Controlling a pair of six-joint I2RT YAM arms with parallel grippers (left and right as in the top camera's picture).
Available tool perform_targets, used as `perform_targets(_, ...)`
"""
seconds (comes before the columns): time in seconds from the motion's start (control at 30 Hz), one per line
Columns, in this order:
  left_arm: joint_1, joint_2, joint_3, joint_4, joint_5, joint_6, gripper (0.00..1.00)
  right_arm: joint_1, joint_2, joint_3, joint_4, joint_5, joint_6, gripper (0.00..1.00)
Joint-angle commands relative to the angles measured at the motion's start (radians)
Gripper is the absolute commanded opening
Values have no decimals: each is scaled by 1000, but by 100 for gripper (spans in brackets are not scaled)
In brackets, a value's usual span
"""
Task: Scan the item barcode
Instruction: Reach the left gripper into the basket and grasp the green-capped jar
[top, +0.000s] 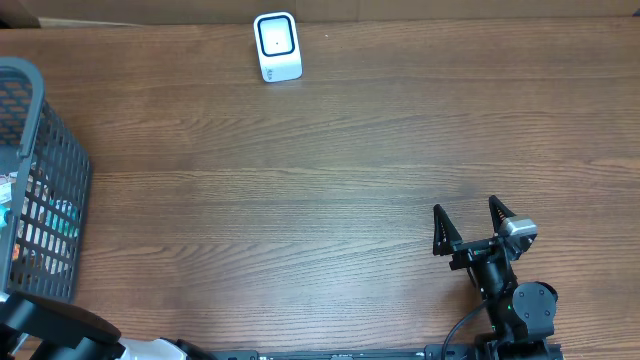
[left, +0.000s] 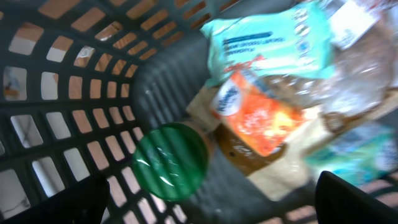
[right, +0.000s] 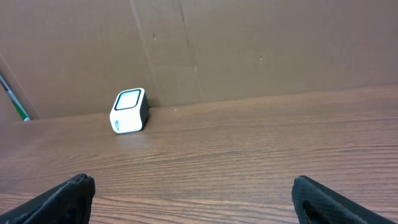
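The white barcode scanner (top: 277, 46) stands upright at the table's far edge, also in the right wrist view as the scanner (right: 129, 111). In the left wrist view my left gripper (left: 208, 202) hangs open inside the grey basket (left: 74, 118), with nothing between its fingers (left: 62, 205). Below it lie a green round lid (left: 171, 160), an orange packet (left: 258, 118), a teal packet (left: 267, 40) and clear wrapping. This view is blurred. My right gripper (top: 465, 207) stands open and empty over the table at the near right, far from the scanner.
The basket (top: 50, 160) stands at the table's left edge, its slotted wall towards the middle. My left arm's black body (top: 50, 325) shows at the bottom left corner. A cardboard wall (right: 249, 43) rises behind the scanner.
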Motion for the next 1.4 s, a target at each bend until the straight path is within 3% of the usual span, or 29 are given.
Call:
perform_targets(0.0,27,-4,-50,29,-46,137,92,5,-10,-10,4,12,-2,100)
perform_targets(0.43,98,0,-162,211,40,256,93,5,-10,-10,4,12,-2,100)
perform_targets(1.1,103,176,-187,176,11,220,90,5,-10,-10,4,12,-2,100)
perform_targets(1.37,103,206,-180,176,19,206,62,5,-10,-10,4,12,-2,100)
